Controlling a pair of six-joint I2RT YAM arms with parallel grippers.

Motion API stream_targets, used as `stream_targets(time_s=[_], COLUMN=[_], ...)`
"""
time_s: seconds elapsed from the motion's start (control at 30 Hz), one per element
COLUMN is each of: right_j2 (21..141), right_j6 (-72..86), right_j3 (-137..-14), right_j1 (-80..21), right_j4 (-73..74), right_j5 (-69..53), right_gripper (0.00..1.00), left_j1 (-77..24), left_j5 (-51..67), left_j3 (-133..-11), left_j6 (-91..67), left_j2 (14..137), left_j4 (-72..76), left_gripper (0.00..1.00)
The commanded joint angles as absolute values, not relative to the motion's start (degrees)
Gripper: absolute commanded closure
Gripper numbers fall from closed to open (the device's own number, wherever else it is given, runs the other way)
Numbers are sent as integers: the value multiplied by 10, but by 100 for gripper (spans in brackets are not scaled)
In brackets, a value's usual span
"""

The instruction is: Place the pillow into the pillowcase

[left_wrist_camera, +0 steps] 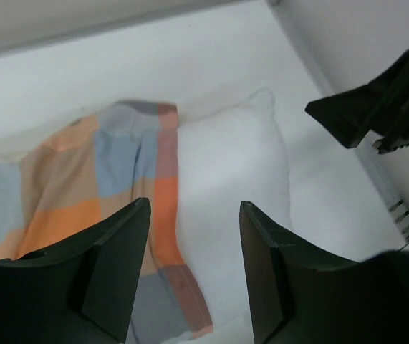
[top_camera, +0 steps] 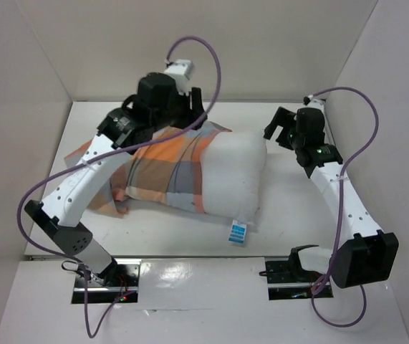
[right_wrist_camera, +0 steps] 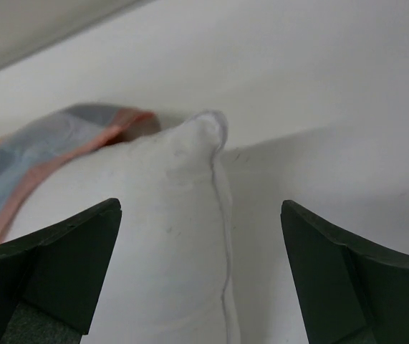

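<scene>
Pillow [top_camera: 236,175] partly inside pillowcase [top_camera: 165,172]

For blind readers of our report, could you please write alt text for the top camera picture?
A white pillow lies on the table, its left half inside a checked pillowcase, its right half bare. The left tool is open above the pillowcase's far edge. The right tool is open beside the pillow's far right corner, not touching it.

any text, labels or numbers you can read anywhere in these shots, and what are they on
The label at the near edge of the pillow: blue and white, its print too small to read.
The pillowcase: coloured checks only, no lettering visible.
Nothing else legible in any view.
</scene>
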State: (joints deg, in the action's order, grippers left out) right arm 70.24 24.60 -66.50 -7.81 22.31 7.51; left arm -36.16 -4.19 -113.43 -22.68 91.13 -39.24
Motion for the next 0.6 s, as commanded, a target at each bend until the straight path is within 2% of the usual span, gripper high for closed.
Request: stream_targets(time_s=[0.0, 0.2, 0.43, 0.5, 0.57], right_j2=[696, 670, 664, 658, 658], right_j6=[236, 258, 264, 258, 252], right_j3=[-607, -506, -464, -464, -469], right_j1=[-76, -76, -76, -76, -76], right_j4=[226, 157, 177, 185, 207], right_j5=[-92, -226, -211, -198, -189], right_gripper=[0, 0, 0, 0, 0], left_j1=[-412, -454, -461, -461, -461], left_j5=[-169, -280, -302, -302, -297], left_j3=[-1087, -1098, -1078, -1078, -1078], left_j6=[-222, -266, -287, -292, -292], left_j2=[943, 995, 1019, 1033, 1039], left_j4=[-439, -518, -524, -524, -541], left_gripper=[34, 34, 40, 46, 48])
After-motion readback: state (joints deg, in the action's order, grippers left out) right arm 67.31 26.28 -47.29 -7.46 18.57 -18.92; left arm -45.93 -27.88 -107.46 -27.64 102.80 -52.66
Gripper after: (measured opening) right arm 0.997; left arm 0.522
